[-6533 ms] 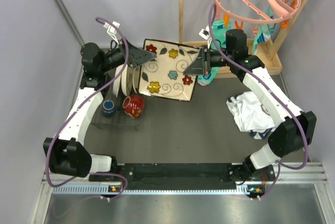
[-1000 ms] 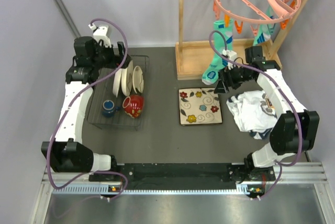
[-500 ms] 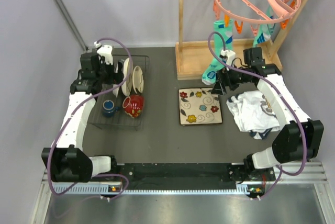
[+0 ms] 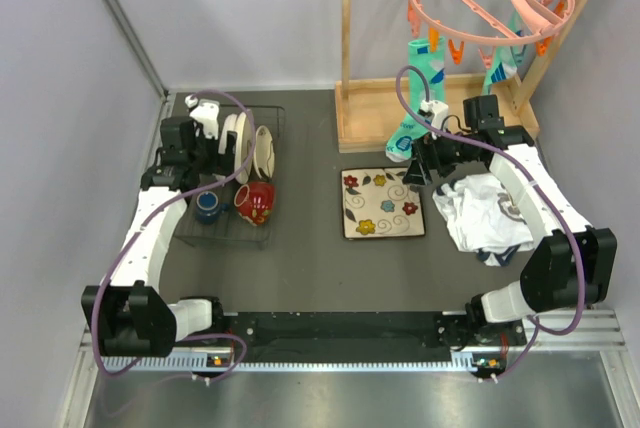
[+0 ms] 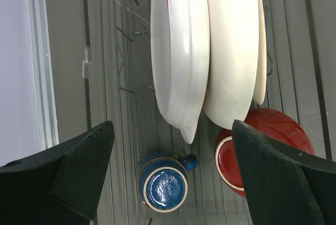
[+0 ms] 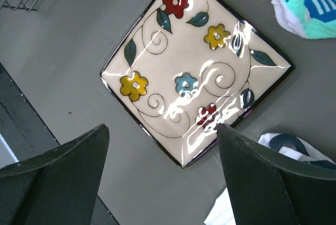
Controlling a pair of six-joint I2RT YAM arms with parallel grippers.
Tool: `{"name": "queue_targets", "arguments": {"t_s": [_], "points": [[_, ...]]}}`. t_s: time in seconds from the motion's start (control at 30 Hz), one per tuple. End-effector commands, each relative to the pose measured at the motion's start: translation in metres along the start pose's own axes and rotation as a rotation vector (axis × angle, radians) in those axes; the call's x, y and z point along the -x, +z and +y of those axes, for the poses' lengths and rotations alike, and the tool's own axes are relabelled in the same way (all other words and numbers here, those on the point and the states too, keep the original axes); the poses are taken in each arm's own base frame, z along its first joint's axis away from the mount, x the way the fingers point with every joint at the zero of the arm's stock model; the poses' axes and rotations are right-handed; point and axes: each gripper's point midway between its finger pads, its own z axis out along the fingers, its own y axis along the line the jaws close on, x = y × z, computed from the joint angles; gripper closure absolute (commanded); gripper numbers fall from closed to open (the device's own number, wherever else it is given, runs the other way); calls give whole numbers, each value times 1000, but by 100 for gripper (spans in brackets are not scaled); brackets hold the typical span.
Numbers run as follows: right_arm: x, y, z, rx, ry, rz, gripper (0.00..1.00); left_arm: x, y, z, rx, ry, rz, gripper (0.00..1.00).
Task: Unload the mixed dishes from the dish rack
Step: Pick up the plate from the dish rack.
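Top cam high, sees all; L wrist close over dish rack (image 5: 123, 130), R wrist over plate (image 6: 194, 72).

Light was even and bright from overhead, with soft, short shadows on the dark table (image 4: 310, 248). White glare streaked the glossy square cream floral plate (image 6: 197, 75) but the large cream dishes (image 5: 231, 51) stayed clearly visible; all views were sharp.

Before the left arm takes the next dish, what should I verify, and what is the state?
1. Left gripper open, empty: ok.
2. Right gripper open, off the square floral plate: ok.
3. Plate flat on table: ok.
4. Large cream dishes upright in dish rack: ok.
5. Room between them for one finger: cannot tell.
6. Rack emptied: not ok; dark blue mug, red mug inside.
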Motion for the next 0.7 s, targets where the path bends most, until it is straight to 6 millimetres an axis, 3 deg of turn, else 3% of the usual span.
{"name": "queue_targets", "arguments": {"t_s": [0.0, 0.67], "points": [[10, -5, 9, 16, -32, -49, 17, 18, -2, 8, 38, 21, -88, 3], [8, -4, 9, 18, -32, -44, 17, -1, 19, 15, 83, 39, -60, 4]]}}
